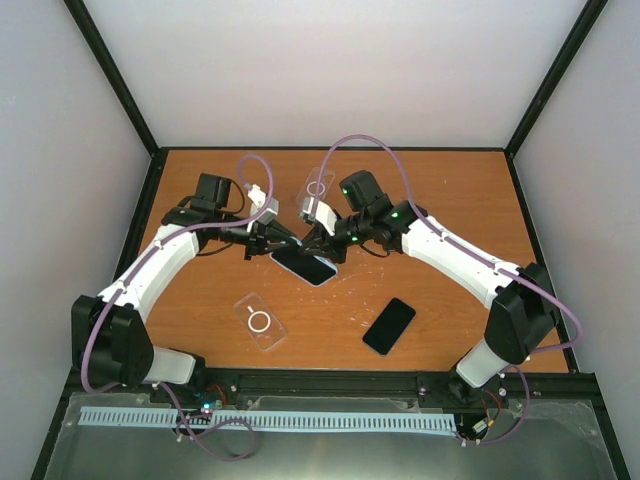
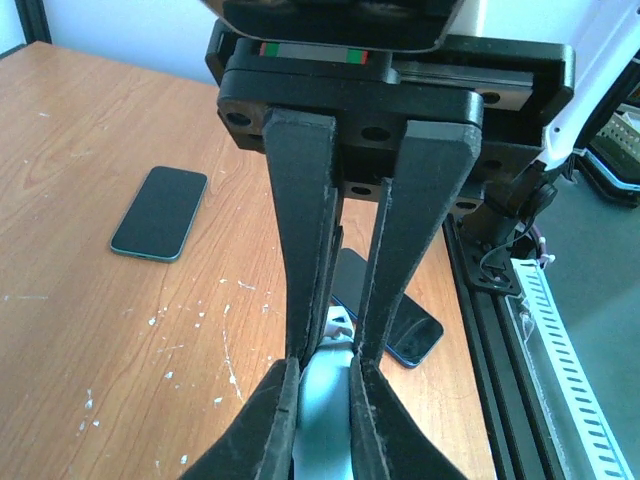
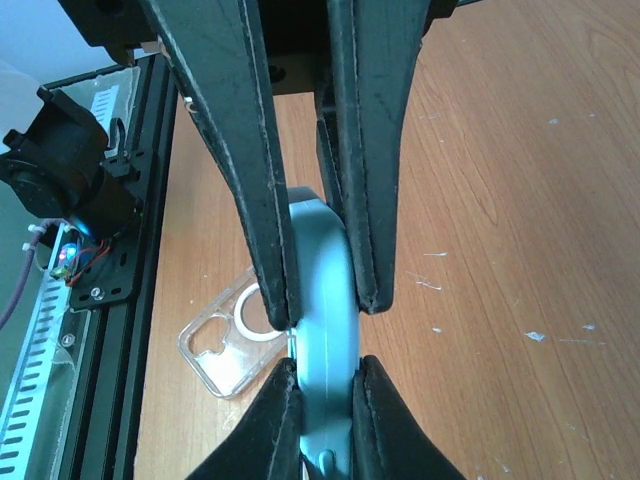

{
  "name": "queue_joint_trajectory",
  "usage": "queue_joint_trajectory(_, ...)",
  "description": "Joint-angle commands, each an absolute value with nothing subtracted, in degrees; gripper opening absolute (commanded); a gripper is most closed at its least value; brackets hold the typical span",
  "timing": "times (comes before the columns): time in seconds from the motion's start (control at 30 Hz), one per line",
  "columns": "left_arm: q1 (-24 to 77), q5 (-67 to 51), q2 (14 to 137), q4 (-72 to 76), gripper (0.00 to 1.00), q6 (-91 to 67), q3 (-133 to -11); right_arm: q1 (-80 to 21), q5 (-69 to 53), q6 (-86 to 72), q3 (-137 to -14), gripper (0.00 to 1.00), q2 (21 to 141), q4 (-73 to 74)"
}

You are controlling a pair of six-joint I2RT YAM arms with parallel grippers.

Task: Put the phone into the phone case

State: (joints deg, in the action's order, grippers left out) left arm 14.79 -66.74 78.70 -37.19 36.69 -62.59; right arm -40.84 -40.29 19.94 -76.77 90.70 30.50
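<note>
Left gripper (image 2: 337,352) and right gripper (image 3: 325,305) both clamp the blue-edged dark-screened slab phone (image 1: 305,265) from opposite sides, above mid-table | we place the near clear plastic phone case (image 1: 258,322) flat, near-left of it, closer to our left arm | long axes roughly parallel, we judge
</note>
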Motion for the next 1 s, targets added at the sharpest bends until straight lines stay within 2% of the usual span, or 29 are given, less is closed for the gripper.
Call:
queue_joint_trajectory(0.0, 15.03, -66.31, 78.96, -37.62, 0.01, 38.79, -62.93, -41.05, -41.52, 19.94, -78.48, 0.03, 90.21, 28.78)
queue_joint_trajectory(0.1, 15.03, -66.73, 78.85, -37.90, 0.01, 38.71, -62.99, -40.68, -41.76, 19.80, -78.01, 0.03, 90.18, 28.92)
queue_joint_trajectory(0.13, 15.03, -66.87, 78.96, -38.26, 0.01, 38.80, -63.20, -40.50, -42.01, 19.66, -77.77, 0.07, 90.24, 29.08)
queue_joint_trajectory(0.2, 15.03, -66.97, 79.14, -38.73, 0.01, 38.95, -63.74, -40.26, -42.07, 20.26, -77.23, 0.26, 90.41, 30.34)
queue_joint_trajectory(0.27, 14.94, -67.12, 79.27, -39.01, 0.01, 39.16, -64.11, -40.02, -41.37, 21.37, -75.33, 0.38, 90.44, 31.17)
queue_joint_trajectory(0.53, 14.99, -68.91, 79.45, -39.84, 0.01, 40.00, -64.24, -38.81, -38.77, 24.76, -68.86, 0.41, 90.22, 32.81)
queue_joint_trajectory(0.6, 14.94, -69.36, 79.66, -40.41, 0.01, 40.32, -64.31, -38.43, -38.22, 25.44, -67.41, 0.40, 90.46, 32.53)
queue_joint_trajectory(0.73, 14.94, -69.61, 79.66, -40.76, 0.00, 40.98, -64.34, -37.88, -37.12, 26.99, -65.98, 0.31, 90.90, 32.61)
queue_joint_trajectory(0.77, 14.94, -69.61, 79.62, -40.78, 0.01, 40.98, -64.34, -37.83, -36.83, 27.27, -65.54, 0.28, 90.88, 32.43)
queue_joint_trajectory(0.87, 14.94, -69.80, 79.74, -40.63, 0.01, 40.90, -64.38, -37.83, -37.32, 27.54, -64.96, 0.10, 90.83, 31.98)
queue_joint_trajectory(0.97, 14.94, -69.95, 79.91, -40.53, 0.01, 40.91, -64.42, -37.88, -38.58, 26.63, -65.18, 0.03, 90.86, 31.52)
